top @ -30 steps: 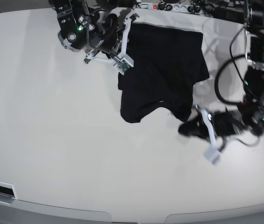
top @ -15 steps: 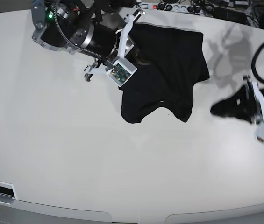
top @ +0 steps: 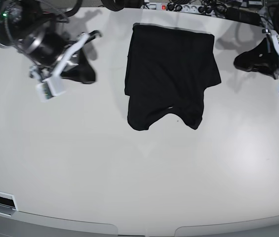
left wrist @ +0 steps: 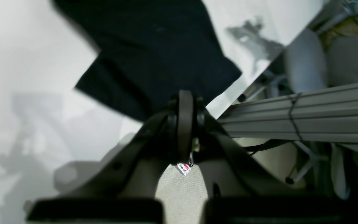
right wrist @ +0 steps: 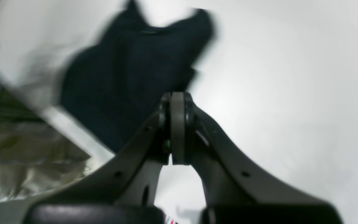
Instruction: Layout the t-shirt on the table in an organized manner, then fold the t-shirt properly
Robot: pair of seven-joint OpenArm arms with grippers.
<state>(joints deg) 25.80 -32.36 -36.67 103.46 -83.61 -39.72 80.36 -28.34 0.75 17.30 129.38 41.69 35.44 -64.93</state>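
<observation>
The t-shirt (top: 171,74) lies folded at the upper centre of the table (top: 129,173), close to its far edge. Left gripper (top: 243,61) and right gripper (top: 87,74) are both shut and empty, well apart from it. A careless tug could drag cloth over that edge; wide bare room lies below
</observation>
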